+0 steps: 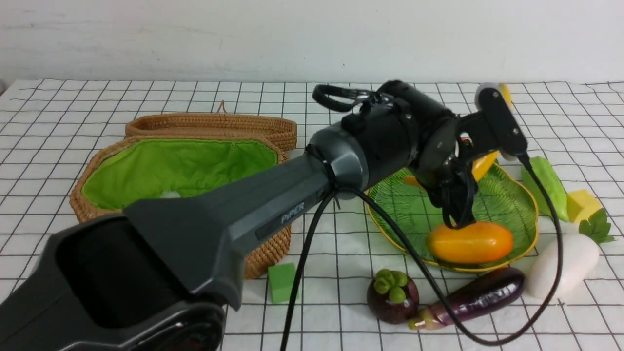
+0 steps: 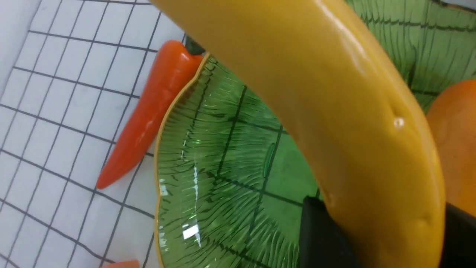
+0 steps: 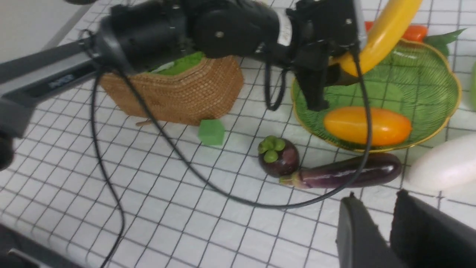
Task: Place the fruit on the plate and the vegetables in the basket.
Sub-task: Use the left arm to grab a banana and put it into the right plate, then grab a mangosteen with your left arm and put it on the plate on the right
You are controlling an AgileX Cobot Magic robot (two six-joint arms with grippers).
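Our left arm reaches across the tabletop | left fingers pinch the banana above the plate, toward the right edge, mango already on it | right fingers parted, empty | next, we judge: lower and release beside the mango.

I see the plate is glossy ribbed glass, the basket rough woven wicker with matt cloth lining, the eggplant smooth and shiny, the banana smooth plastic.
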